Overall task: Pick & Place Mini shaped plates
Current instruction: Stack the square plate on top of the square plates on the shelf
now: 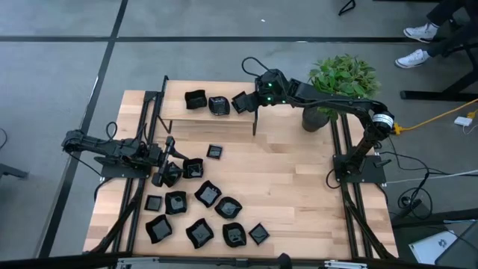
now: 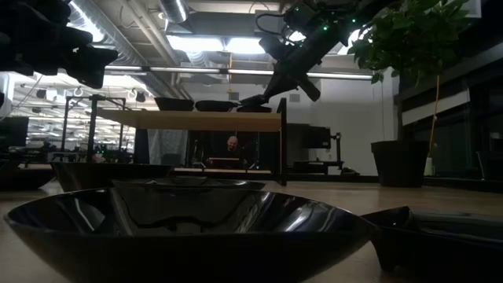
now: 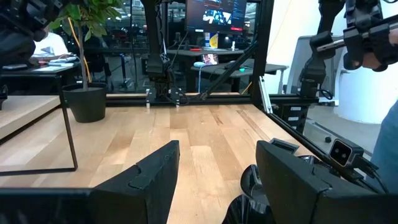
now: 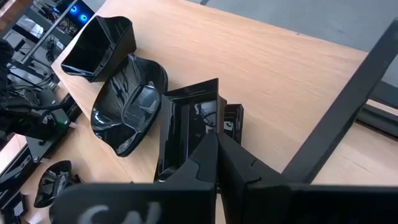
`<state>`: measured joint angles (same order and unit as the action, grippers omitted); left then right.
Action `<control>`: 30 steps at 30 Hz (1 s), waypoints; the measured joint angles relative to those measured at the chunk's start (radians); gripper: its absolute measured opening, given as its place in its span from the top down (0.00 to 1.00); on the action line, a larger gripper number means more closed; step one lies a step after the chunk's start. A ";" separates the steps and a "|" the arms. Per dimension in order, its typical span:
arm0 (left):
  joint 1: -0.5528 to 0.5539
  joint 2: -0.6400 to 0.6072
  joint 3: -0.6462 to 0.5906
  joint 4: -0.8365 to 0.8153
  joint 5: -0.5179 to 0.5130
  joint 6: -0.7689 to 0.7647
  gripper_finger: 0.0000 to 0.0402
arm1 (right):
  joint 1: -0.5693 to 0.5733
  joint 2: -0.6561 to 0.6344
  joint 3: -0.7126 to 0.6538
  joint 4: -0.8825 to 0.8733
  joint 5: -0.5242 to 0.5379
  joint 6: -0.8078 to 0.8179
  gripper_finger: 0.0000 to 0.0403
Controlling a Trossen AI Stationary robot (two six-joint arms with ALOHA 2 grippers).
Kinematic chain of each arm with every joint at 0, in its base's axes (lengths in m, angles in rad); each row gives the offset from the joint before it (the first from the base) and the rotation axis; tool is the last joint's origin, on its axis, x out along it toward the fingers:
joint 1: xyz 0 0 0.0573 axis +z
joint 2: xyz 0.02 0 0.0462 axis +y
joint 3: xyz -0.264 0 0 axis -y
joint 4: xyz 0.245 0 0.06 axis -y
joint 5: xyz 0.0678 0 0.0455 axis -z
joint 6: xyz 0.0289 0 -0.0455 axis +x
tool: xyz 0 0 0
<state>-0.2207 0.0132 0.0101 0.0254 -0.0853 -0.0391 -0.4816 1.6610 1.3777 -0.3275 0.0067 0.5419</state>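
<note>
Four mini shaped plates sit on a raised wooden shelf [image 1: 202, 119] at the table's far side: a squarish one [image 4: 99, 46], a rounded wavy one [image 4: 130, 102] and two square ones [image 4: 186, 124]. My right gripper [image 4: 217, 146] reaches over the shelf's right end and is shut at one square plate's rim. Several more black plates [image 1: 205, 194] lie on the table's near left part. My left gripper [image 3: 214, 180] stands open and level at the left edge, beside them, with nothing between its fingers. My right gripper pinches this square plate's rim [image 4: 219, 121] at the side nearest the shelf's right end, between its two fingers. The fingers slant down from the right. The plate [image 2: 253, 100] is tilted, its gripped side raised, its opposite side over the other square plate, which lies on the shelf.
A potted plant [image 1: 317, 116] stands at the far right, next to the shelf's black frame leg [image 1: 256, 119]. One small plate [image 1: 214, 152] lies alone mid-table. The table's middle and right are bare wood [image 1: 299, 179]. A person [image 2: 232, 144] sits in the room beyond.
</note>
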 joint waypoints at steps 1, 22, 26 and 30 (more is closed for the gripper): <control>0.000 0.000 0.000 0.000 0.000 0.000 0.48 | 0.000 0.001 0.000 0.000 -0.002 0.001 0.99; 0.000 0.000 0.000 0.000 0.000 0.000 0.48 | 0.000 0.022 0.001 0.002 -0.037 0.000 0.94; 0.000 0.000 0.000 0.000 0.000 0.000 0.48 | 0.000 0.022 0.001 0.002 -0.064 0.000 0.85; 0.000 0.000 0.000 0.000 0.000 0.000 0.48 | 0.000 0.022 0.001 0.003 -0.090 0.000 0.77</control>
<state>-0.2203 0.0131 0.0101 0.0254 -0.0856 -0.0387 -0.4816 1.6833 1.3785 -0.3248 -0.0831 0.5415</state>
